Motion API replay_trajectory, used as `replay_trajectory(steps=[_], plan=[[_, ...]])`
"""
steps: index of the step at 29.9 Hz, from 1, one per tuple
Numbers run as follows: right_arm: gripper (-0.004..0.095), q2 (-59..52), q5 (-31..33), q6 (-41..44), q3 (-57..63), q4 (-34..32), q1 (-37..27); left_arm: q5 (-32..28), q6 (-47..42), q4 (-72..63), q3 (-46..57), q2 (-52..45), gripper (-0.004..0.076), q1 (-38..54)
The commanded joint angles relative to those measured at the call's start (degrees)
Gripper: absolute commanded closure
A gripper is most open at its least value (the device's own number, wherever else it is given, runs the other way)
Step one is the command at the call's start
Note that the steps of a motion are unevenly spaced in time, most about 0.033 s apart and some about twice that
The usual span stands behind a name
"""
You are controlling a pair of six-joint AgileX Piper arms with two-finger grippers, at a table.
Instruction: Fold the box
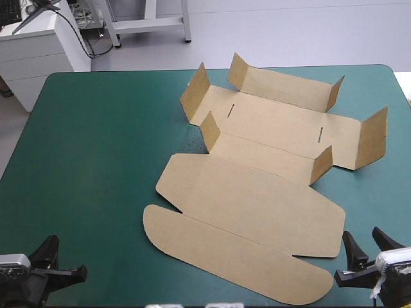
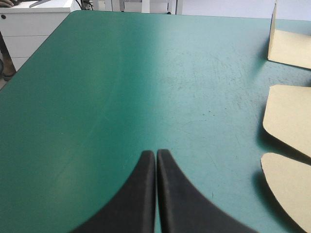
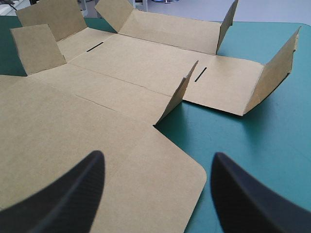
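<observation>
The brown box (image 1: 257, 192) lies as a flat cut sheet on the teal-green cover, right of the table's middle. Its rounded lid flaps point toward the near edge, and several short side flaps (image 1: 372, 138) stand raised at the far end. My right gripper (image 1: 363, 234) is open at the near right, just off the lid's corner. In the right wrist view that rounded corner (image 3: 192, 170) lies between the gripper's (image 3: 158, 158) fingers. My left gripper (image 2: 156, 153) is shut at the near left, well apart from the box's edge (image 2: 291, 116), with nothing in it.
Teal-green cover (image 1: 96, 147) stretches from the left gripper to the far left corner. The box's raised right flap stands close to the table's right edge (image 1: 401, 96). Both grippers sit by the near edge.
</observation>
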Motion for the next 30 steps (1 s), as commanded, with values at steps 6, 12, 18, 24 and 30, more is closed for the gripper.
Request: replay_trajectory(steps=[6,12,18,24,30], plan=[[0.0158,2.1,-3.6,-0.4,-1.6,-0.3,-0.1,-4.6,-0.1,-0.3,-1.4,-0.3,0.0732,0.1],[0.0158,4.6,-3.3,-0.4,-2.7,-0.3,-0.1,-4.6,-0.1,-0.3,-1.4,-0.3,0.0732,0.1],[0.0158,10.8,-3.1,3.3,-9.2,-0.3,-0.1,-4.6,-0.1,-0.3,-1.4,-0.3,0.0732,0.1],[0.0158,22.7,-1.5,7.6,-17.9,1.2,-0.1,-4.6,-0.1,-0.4,-1.4,-0.3,0.0732,0.1],[0.0158,40.5,5.6,9.9,-27.5,1.2,-0.1,-4.6,-0.1,-0.4,-1.4,-0.3,0.0732,0.1]])
